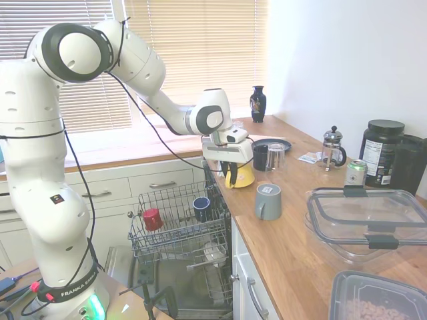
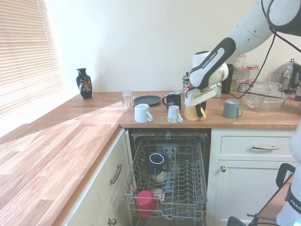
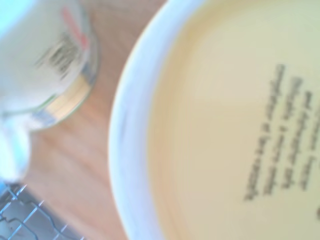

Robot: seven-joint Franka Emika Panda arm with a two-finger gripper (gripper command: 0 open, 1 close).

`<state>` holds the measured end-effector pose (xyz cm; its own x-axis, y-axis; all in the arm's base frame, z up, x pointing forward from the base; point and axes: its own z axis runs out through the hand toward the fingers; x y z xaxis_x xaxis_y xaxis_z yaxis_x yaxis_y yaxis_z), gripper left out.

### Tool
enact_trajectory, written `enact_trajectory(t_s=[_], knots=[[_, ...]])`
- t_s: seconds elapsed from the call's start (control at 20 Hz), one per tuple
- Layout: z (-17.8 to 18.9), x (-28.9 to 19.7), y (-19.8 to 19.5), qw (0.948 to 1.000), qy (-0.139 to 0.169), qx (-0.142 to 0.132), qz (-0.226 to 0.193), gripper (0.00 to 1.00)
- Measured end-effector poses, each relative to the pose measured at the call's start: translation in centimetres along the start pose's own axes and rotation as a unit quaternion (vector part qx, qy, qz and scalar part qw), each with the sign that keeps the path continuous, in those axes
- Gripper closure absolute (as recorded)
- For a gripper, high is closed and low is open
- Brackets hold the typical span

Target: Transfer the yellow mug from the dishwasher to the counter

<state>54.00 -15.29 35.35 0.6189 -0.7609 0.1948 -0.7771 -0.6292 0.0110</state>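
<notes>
**Q:** Now, how far along is the transfer?

**A:** Nearly complete, by judgement. The yellow mug (image 1: 240, 176) is out of the dishwasher (image 2: 168, 184) and stands base-up on the counter (image 1: 293, 220), at its front edge directly above the dishwasher opening. What is left appears to be letting go and lifting clear. A red mug (image 2: 145, 201) and a navy blue mug (image 2: 156, 163) sit in the wire rack (image 2: 197, 188).

**Q:** Where does the yellow mug lie relative to the gripper?

**A:** Directly beneath it. The gripper (image 1: 230, 169) comes down over the mug's upturned base, its dark fingers (image 1: 231, 171) at the mug's handle. Whether they clamp the mug or have slackened cannot be told. In the wrist view the pale base (image 3: 225, 125), with blurred print, fills most of the picture.

**Q:** And its neighbours?

**A:** A white mug (image 2: 174, 114) stands just beside the yellow mug, and a grey mug (image 2: 231, 108) sits on the yellow mug's other side.
</notes>
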Motion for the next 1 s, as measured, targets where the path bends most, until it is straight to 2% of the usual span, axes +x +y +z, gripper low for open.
enact_trajectory(t_s=[0.15, 0.2, 0.5, 0.8, 1.0], knots=[[0.2, 1.1, -0.6, 1.0000, -0.004, 0.000, 0.000, 1.00], [0.2, 1.3, -0.7, 1.0000, -0.009, 0.000, 0.004, 0.00], [0.3, 1.7, -1.0, 0.9996, -0.028, -0.001, 0.009, 0.00], [0.2, 1.7, -1.0, 0.9996, -0.027, 0.000, 0.010, 0.00], [-0.4, 1.9, -1.3, 0.9997, -0.016, 0.009, 0.015, 0.00]])
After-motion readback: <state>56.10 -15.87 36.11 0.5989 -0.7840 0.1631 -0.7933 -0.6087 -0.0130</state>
